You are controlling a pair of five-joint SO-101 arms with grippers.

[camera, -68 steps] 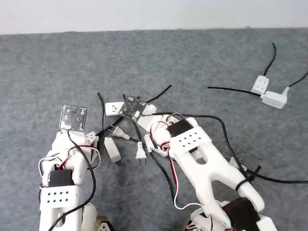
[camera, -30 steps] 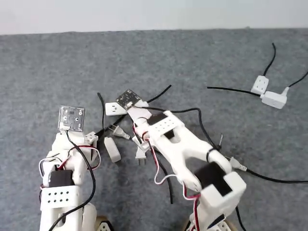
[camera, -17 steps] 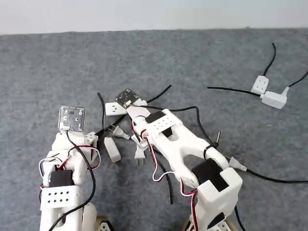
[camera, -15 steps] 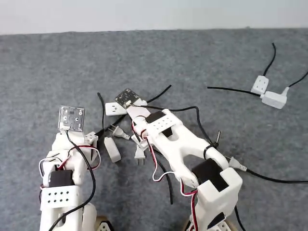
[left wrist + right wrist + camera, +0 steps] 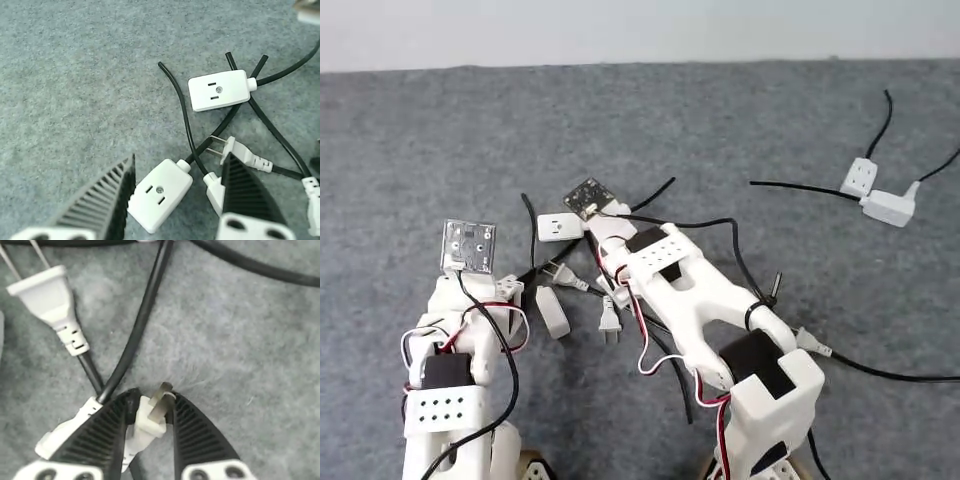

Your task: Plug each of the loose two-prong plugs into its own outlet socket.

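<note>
Pinching plug (image 5: 146, 424) by its body, prongs free, right gripper (image 5: 150, 412) sits low amid cords (image 5: 140, 325). Left gripper (image 5: 180, 165) is spread over socket (image 5: 159, 195). Tip: align prongs w/ slots, brace socket, then push straight.

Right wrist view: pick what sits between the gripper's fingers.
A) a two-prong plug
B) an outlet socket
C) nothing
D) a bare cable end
A: the right gripper pinches a white two-prong plug, with its prongs sticking out past the fingertips.
</note>
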